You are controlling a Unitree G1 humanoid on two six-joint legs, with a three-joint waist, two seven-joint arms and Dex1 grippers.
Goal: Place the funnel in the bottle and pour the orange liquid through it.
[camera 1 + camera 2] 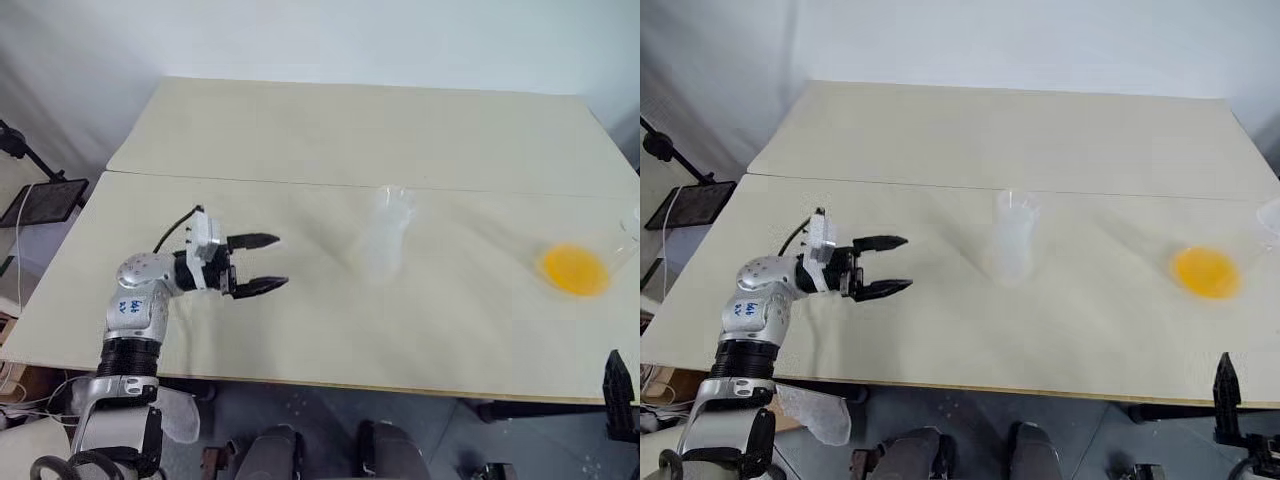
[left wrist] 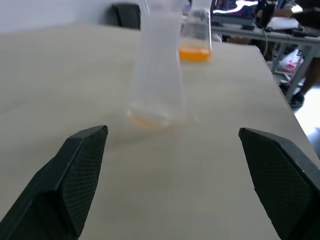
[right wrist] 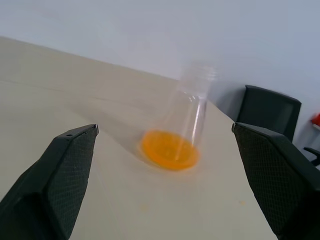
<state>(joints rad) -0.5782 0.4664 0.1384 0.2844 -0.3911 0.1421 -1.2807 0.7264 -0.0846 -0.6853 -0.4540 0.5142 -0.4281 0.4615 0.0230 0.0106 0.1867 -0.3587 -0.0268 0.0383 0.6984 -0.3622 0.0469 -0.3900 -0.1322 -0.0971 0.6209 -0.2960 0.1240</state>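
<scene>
Head views: the bottle (image 1: 386,232) stood upright mid-surface (image 1: 300,130), with the left gripper (image 1: 256,264) released, level and aimed at it, the nearer arm. The orange liquid (image 1: 574,270) sat in a flask well off to the right.

Left wrist view: bottle directly ahead between spread fingers (image 2: 75,170).

Right wrist view: the right gripper (image 3: 165,180) was released, facing the flask (image 3: 187,117); funnel not discernible.

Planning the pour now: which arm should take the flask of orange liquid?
Right. The flask stands near the table's right edge, facing the open right gripper; the left gripper sits to the left of the bottle.
</scene>
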